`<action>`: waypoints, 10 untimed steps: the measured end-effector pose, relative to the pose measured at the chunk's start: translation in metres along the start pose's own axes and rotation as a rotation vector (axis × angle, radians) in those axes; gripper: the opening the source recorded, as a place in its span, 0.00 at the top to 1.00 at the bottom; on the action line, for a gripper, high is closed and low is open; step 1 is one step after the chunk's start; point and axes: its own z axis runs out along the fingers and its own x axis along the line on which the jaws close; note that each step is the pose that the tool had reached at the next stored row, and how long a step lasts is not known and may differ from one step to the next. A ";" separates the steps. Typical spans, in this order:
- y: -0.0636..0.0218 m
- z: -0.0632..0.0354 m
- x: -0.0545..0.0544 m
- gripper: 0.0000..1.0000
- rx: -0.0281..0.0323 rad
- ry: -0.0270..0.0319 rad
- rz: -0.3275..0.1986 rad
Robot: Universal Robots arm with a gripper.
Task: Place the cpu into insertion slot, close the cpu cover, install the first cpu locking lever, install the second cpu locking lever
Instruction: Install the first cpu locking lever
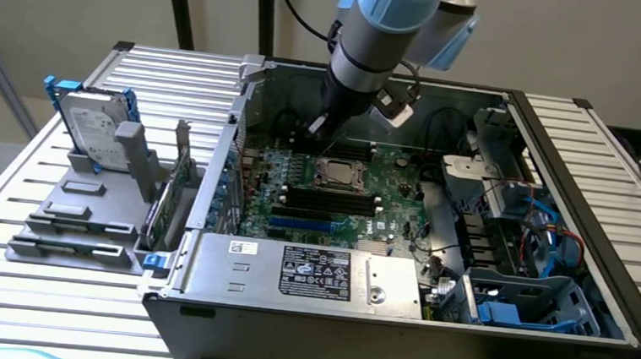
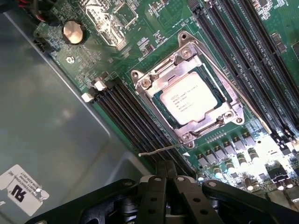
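The cpu (image 2: 189,98) lies flat in the insertion slot (image 2: 185,39), its pale metal face up. The silver cpu cover (image 2: 212,122) is folded down around it. A thin silver locking lever (image 2: 159,150) sticks out sideways from the socket's near corner, just ahead of my fingertips. Another lever (image 2: 243,88) runs along the socket's far side; whether it is latched I cannot tell. My gripper (image 2: 166,164) is shut with nothing held. In the exterior view my gripper (image 1: 315,130) hangs inside the open case, just behind the socket (image 1: 333,174).
Long black memory slots (image 2: 135,121) flank the socket on both sides (image 2: 247,51). A coin battery (image 2: 74,31) sits on the board. The grey case wall (image 2: 46,116) is close by. A power supply (image 1: 303,271) and a blue drive cage (image 1: 527,304) fill the case front.
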 end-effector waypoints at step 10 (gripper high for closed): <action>0.0030 0.0163 -0.006 0.89 -0.0081 0.0059 -0.004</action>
